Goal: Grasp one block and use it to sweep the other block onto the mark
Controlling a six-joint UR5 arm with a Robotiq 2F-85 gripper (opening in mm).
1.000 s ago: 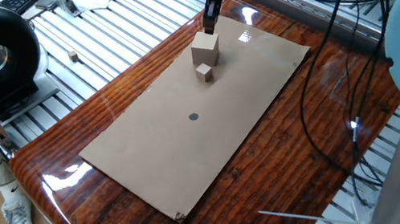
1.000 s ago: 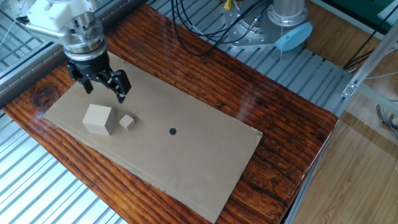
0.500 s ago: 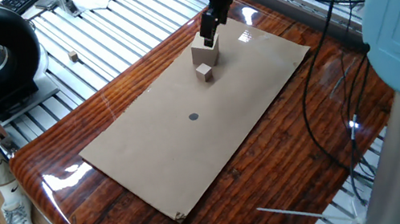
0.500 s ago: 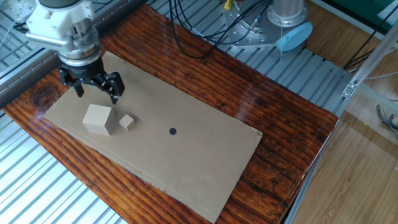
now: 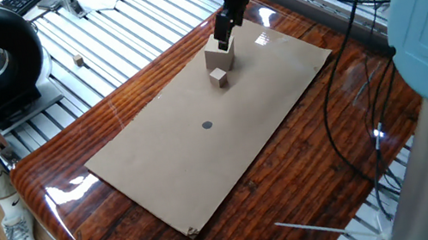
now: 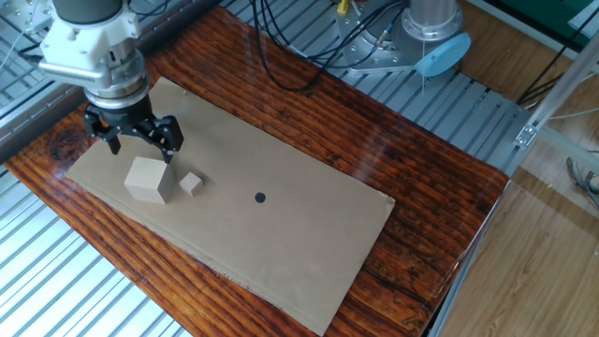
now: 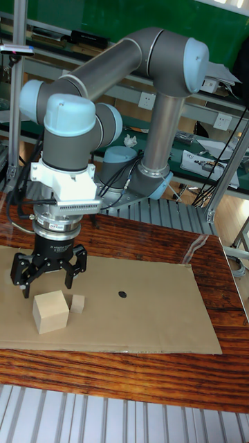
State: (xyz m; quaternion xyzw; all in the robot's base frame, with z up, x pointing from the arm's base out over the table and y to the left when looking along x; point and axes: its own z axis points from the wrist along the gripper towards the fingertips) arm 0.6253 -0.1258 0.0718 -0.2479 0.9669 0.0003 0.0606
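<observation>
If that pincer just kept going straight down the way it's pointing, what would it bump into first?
Most likely the large pale cube: the open pincer hangs just above it, fingers pointing down. Depth is unclear, so one finger might instead land on the cardboard beside it. The small cube sits off to the side.

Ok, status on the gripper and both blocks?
Gripper open, above the large cube, not gripping. Small cube beside it, short of the mark. Path clear.

We see a grey tubular arm (image 7: 104, 59) with pale blue caps at its joints. Its wrist ends in a white housing, a ribbed connector strip and a silver ring. Below sits the black pincer (image 7: 47, 279) with two dark, angular fingers (image 7: 25, 277).
</observation>
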